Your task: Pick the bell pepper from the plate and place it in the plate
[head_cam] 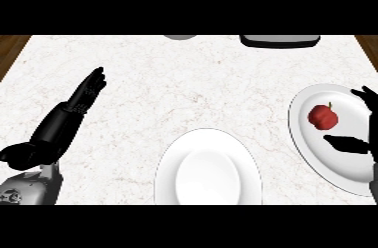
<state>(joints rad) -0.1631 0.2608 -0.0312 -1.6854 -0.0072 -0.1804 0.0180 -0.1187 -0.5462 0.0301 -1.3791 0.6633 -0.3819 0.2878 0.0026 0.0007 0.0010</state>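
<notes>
A small red bell pepper point(323, 116) lies on the white plate point(325, 162) at the right side of the counter. My right hand point(367, 123) hovers over that plate at the view's right edge, open, with the thumb point(345, 143) below the pepper and the fingers point(366, 97) above and right of it, not touching it. A second white plate point(207, 169) sits bare at the lower middle. My left hand point(70, 113) rests open at the left, fingers straight and pointing up the counter.
The marble counter point(184, 77) has dark wood edges at the far left and right. A grey round object point(179, 37) and a dark tray-like item point(280, 40) poke in at the back edge.
</notes>
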